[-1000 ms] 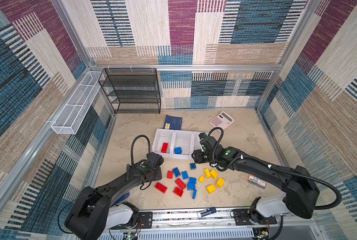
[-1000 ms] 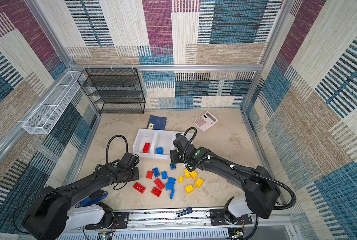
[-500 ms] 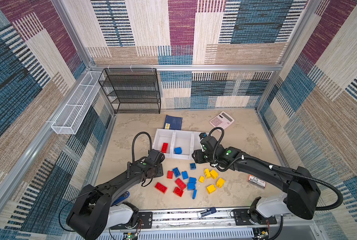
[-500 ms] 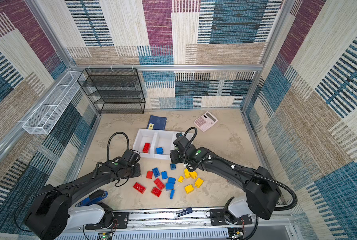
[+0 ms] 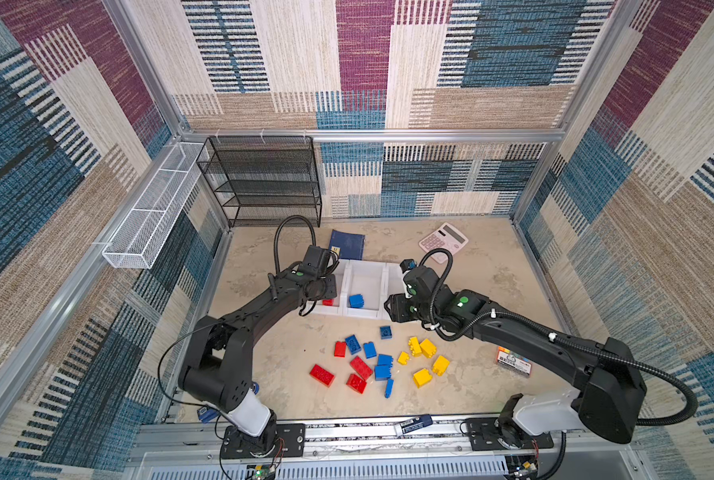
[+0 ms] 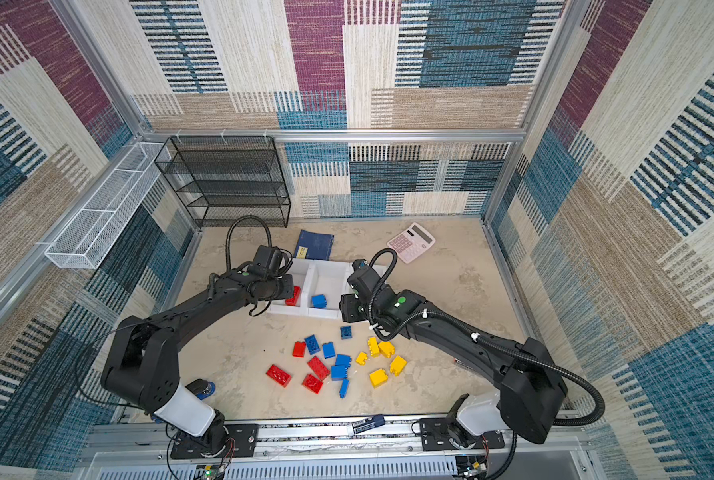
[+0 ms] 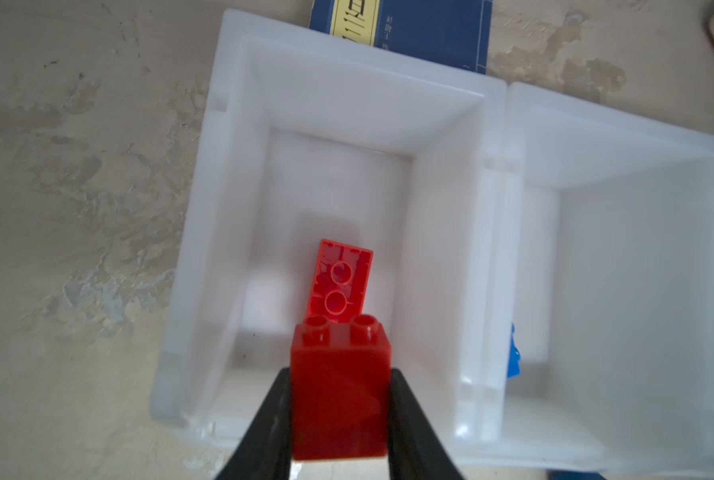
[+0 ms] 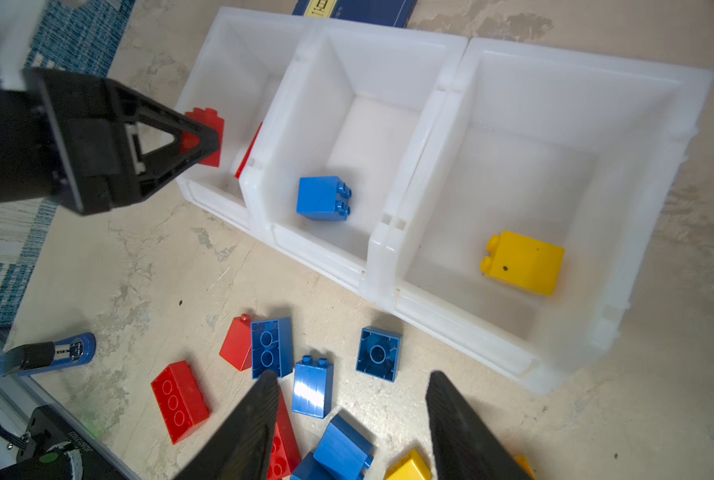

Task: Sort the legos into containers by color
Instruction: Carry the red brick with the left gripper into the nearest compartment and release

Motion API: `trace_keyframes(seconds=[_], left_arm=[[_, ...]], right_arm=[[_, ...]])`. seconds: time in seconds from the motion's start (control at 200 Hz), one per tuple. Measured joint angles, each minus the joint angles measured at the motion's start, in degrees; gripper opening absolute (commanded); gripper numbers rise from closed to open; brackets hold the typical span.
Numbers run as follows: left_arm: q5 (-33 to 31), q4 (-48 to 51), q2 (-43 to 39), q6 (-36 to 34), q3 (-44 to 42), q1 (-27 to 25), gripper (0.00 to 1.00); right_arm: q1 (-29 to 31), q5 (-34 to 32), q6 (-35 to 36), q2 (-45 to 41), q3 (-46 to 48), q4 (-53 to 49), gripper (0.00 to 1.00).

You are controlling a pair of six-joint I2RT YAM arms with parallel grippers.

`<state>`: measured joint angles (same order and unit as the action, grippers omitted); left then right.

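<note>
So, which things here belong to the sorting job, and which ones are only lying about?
For the job: loose legos, three white containers, red lego in the left hand.
Lying about: dark-blue booklet, pink calculator, black mesh rack, white wire basket, blue marker, labelled card.

This is a robotics lab test cell. An aluminium frame (image 5: 372, 135) boxes in a marbled tabletop (image 5: 492, 266), and the walls are lined with patchwork fabric panels (image 5: 363, 50) (more backdrop than decor). A black left arm (image 5: 260, 311) and right arm (image 5: 525, 336) are bolted to a slotted mounting rail (image 5: 347, 432) at the front edge. Scattered legos (image 5: 382, 372), white containers (image 5: 365, 270), a pink calculator (image 5: 444, 241) and a black mesh rack (image 5: 264, 183) sit about as props.
</note>
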<state>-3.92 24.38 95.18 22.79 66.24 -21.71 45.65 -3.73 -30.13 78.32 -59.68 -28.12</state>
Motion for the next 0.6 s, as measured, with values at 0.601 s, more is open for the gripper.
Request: trace_keyframes(seconds=[0.601], left_arm=[[2.73,0.28,0.57,-0.83,-1.22,0.22,0.56]], right_arm=[[0.04,-1.42,-1.81,-3.87,2.75,-0.24,0.59]])
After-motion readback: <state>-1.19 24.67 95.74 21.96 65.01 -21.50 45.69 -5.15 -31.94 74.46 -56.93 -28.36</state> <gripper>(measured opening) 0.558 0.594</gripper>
